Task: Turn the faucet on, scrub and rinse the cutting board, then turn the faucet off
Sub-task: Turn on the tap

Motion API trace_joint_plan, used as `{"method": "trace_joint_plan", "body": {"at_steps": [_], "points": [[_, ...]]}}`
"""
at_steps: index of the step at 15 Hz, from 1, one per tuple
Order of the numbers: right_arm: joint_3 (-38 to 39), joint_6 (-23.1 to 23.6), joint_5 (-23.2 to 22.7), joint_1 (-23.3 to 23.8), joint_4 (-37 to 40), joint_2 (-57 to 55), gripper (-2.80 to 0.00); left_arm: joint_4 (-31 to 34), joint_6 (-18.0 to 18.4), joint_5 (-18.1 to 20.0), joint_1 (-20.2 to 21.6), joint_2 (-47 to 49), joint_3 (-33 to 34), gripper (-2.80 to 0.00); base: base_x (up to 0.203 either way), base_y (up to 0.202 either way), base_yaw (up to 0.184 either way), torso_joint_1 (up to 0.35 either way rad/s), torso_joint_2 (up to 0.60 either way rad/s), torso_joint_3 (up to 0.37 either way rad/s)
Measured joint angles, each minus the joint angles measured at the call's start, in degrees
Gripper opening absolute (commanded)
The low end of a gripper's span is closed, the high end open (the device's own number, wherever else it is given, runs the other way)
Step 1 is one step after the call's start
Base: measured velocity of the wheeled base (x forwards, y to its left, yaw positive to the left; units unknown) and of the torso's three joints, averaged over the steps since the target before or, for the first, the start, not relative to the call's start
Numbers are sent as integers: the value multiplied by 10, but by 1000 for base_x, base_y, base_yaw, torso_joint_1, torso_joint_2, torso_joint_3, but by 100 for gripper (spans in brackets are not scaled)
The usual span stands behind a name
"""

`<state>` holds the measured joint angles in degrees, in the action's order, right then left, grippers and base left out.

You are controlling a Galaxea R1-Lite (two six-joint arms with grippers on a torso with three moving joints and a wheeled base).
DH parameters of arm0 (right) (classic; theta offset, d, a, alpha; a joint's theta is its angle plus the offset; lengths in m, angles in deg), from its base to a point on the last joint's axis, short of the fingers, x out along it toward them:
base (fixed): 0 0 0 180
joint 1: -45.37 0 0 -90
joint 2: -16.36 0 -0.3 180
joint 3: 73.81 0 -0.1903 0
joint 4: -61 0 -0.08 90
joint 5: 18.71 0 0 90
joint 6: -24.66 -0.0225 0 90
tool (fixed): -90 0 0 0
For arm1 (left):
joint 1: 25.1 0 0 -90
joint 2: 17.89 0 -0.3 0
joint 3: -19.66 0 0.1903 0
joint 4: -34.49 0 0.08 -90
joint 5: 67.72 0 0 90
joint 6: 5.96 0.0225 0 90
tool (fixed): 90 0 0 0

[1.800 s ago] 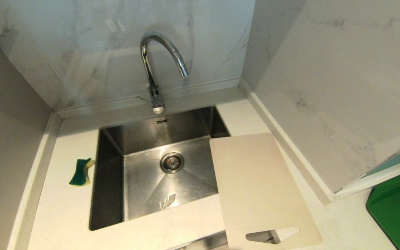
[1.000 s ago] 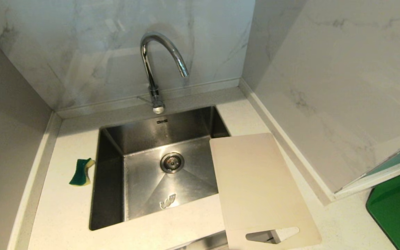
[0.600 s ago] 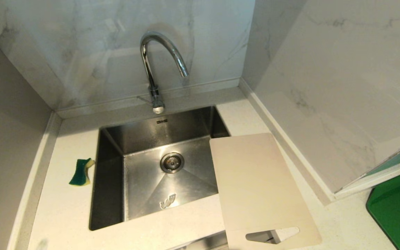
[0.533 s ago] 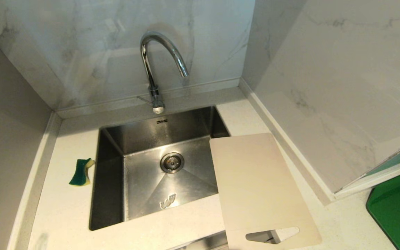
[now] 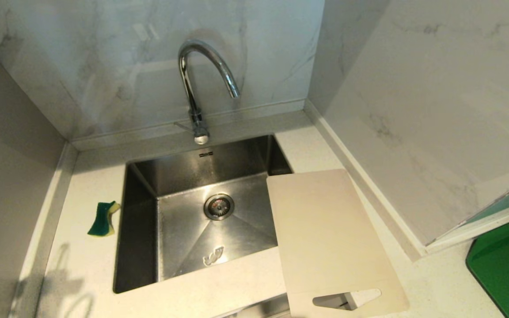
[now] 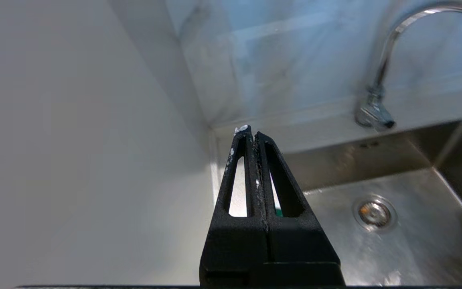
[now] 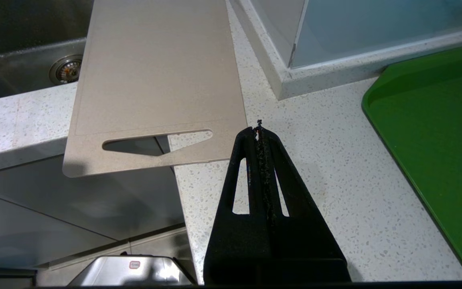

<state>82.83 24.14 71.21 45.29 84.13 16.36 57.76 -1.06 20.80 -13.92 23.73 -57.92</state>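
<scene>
1. The large thin pale beige cutting board (image 5: pixel 332 240) with rounded corners lies flat on the counter (image 5: pixel 82 265) at the right side of the sink. Its far left corner reaches over the basin, and its near end, with the long handle slot, sticks out past the counter's front edge.
2. The tall shiny chrome gooseneck faucet (image 5: pixel 201 84) stands behind the sink, its arched spout curving to the right and its small side lever at the base. No water shows at the spout.
3. The square stainless steel sink (image 5: pixel 139 247) is set into the counter, with a round drain strainer (image 5: pixel 218 206) in its floor.
4. A green and yellow sponge (image 5: pixel 102 219) lies on the counter just left of the sink's rim.
5. The counter is white speckled stone, boxed in by pale marble-look wall panels (image 5: pixel 413 88) at the back and right and a plain grey panel on the left.
6. A dark green flat board (image 5: pixel 508 265) lies on the counter at far right, well apart from the beige one.
7. The left end effector (image 6: pixel 251 134), its black fingers pressed together and empty, hangs above the counter's left part, pointing toward the back corner.
8. The right end effector (image 7: pixel 259 130) is likewise closed and empty, above the counter just beside the cutting board's slotted end.
</scene>
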Motion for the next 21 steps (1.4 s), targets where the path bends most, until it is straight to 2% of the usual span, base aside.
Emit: {"method": "trace_joint_plan", "body": {"at_steps": [3, 5, 7, 12, 15, 19, 21], "points": [[0, 0, 0, 0, 0, 0, -280, -1, 11, -15, 0, 68, -66, -280, 0, 0, 0, 0, 0, 0], [0, 0, 0, 0, 0, 0, -280, -1, 29, -18, -3, 101, -88, -280, 0, 0, 0, 0, 0, 0], [0, 0, 0, 0, 0, 0, -280, -1, 37, -37, -18, 129, -110, -280, 0, 0, 0, 0, 0, 0], [0, 0, 0, 0, 0, 0, -280, -2, 24, -166, -134, 215, -171, -280, 0, 0, 0, 0, 0, 0], [0, 0, 0, 0, 0, 0, -280, 14, -24, -189, -148, 285, -244, -280, 0, 0, 0, 0, 0, 0], [0, 0, 0, 0, 0, 0, -280, 102, -113, -204, -147, 404, -389, -280, 0, 0, 0, 0, 0, 0], [0, 0, 0, 0, 0, 0, -280, 158, -167, -217, -160, 465, -474, -280, 0, 0, 0, 0, 0, 0]]}}
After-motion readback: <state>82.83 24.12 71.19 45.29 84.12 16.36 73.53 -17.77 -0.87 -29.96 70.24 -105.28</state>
